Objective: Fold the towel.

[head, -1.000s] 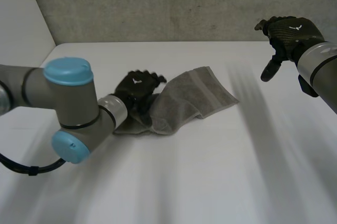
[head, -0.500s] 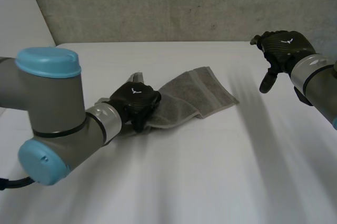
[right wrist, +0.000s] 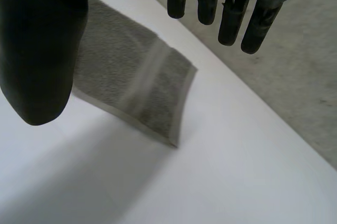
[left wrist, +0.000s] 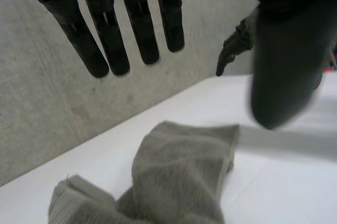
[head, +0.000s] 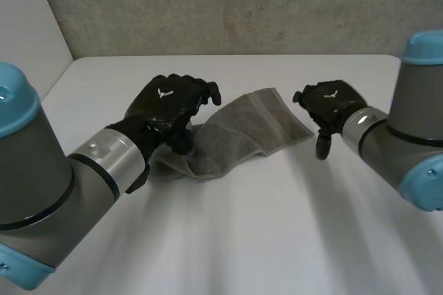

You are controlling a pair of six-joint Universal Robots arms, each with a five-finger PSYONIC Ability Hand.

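Nearest to me the left arm and the right arm come in over the white bench, one from each side. The left hand hangs just above the left end of the grey towel. In the left wrist view its fingers are straight and the thumb stands apart from them, so the hand is spread and it holds nothing; the towel is below the fingertips, not between them. The towel lies on the bench between the two hands. Its left end is crumpled in a heap, and its right end is flat and shows a woven band. The right hand is just beside the right corner of the towel, over the bench. Its fingers are also straight, the thumb is apart, and it grips nothing. Behind the far edge of the bench I see a grey concrete wall
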